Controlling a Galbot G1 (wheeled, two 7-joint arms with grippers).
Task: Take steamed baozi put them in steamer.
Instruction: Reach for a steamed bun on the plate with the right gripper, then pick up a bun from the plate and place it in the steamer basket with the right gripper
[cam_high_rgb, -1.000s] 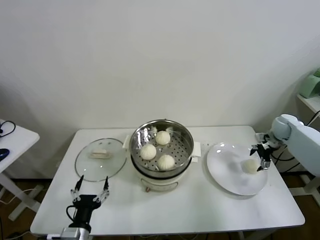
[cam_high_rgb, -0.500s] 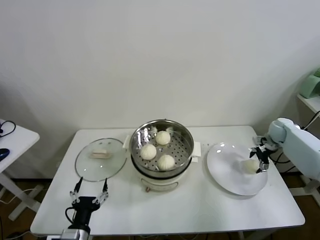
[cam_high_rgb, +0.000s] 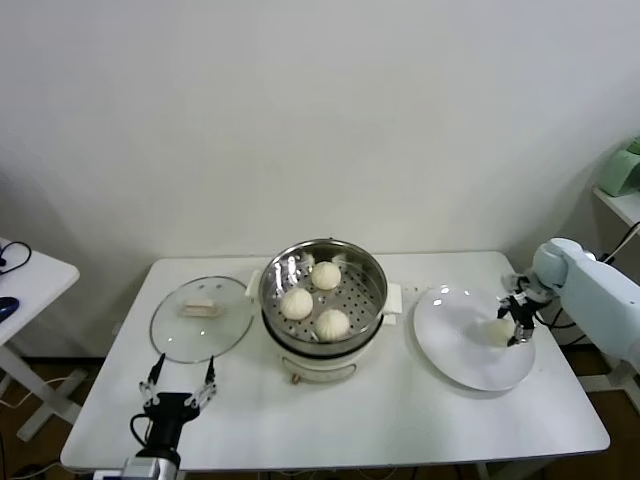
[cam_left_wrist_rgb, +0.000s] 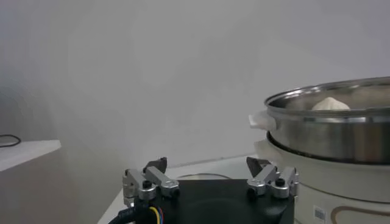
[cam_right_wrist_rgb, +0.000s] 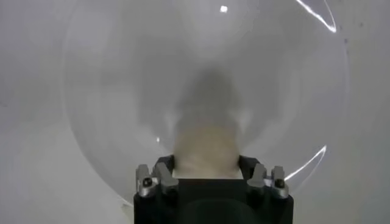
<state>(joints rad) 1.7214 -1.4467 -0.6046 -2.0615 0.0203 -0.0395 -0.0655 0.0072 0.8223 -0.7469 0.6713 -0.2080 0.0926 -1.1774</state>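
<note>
Three baozi (cam_high_rgb: 297, 303) lie on the perforated tray of the steel steamer (cam_high_rgb: 372, 262) at the table's middle; one baozi (cam_left_wrist_rgb: 329, 104) shows over the steamer's rim (cam_left_wrist_rgb: 341, 128) in the left wrist view. Another baozi (cam_high_rgb: 497, 330) rests on the white plate (cam_high_rgb: 455, 355) to the right. My right gripper (cam_high_rgb: 512, 322) is down over it, and its fingers press both sides of that baozi (cam_right_wrist_rgb: 206, 149) in the right wrist view, where the gripper (cam_right_wrist_rgb: 206, 167) sits on the plate (cam_right_wrist_rgb: 109, 91). My left gripper (cam_high_rgb: 181, 378) is parked open at the table's front left, its fingers (cam_left_wrist_rgb: 155, 167) spread wide.
A round glass lid (cam_high_rgb: 170, 335) with a pale handle lies on the table left of the steamer. The cooker base (cam_high_rgb: 300, 365) stands under the pot. A second small table (cam_high_rgb: 30, 275) is at far left, and a shelf with a green object (cam_high_rgb: 622, 170) is at far right.
My right gripper has closed in on the baozi on the plate, its fingers going from wide apart to pressing the bun. The left arm has not moved.
</note>
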